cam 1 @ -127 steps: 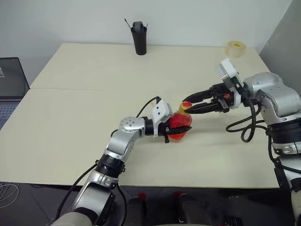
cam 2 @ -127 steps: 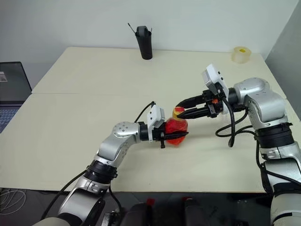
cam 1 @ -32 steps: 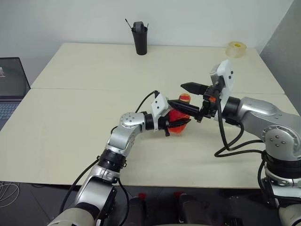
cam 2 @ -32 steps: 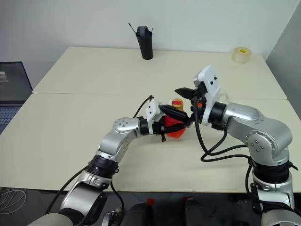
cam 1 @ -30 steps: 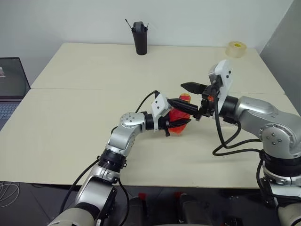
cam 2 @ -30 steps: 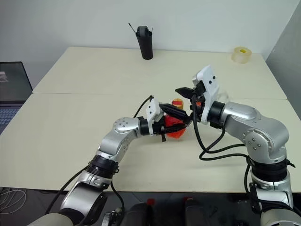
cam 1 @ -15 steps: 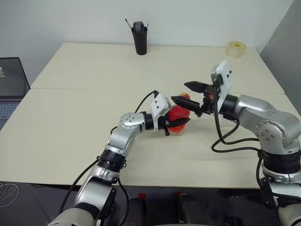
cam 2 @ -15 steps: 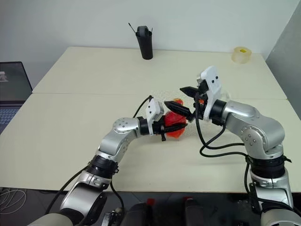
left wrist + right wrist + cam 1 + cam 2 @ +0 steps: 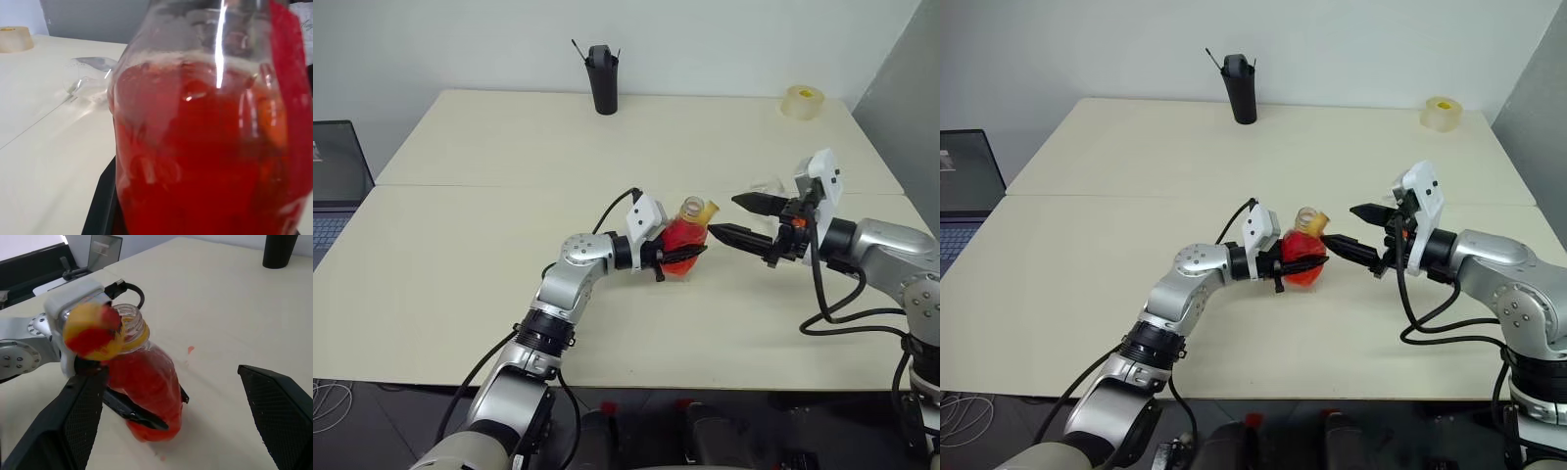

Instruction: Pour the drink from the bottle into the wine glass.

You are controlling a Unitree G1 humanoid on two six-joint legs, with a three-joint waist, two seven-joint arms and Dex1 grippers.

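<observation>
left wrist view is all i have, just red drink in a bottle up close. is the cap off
observer: yes, the bottle has an open mouth; the cap is beside the neck.
operator: where's the right hand
observer: the right hand is wide open, its fingertips next to the bottle on the robot's right.
operator: any spill
observer: a small red drop lies on the table by the bottle.

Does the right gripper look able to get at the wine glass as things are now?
Probably yes. The right gripper is open, and the wine glass is on the table just beyond it, with nothing visibly between them. The arm would only need to swing away from the bottle.
</observation>
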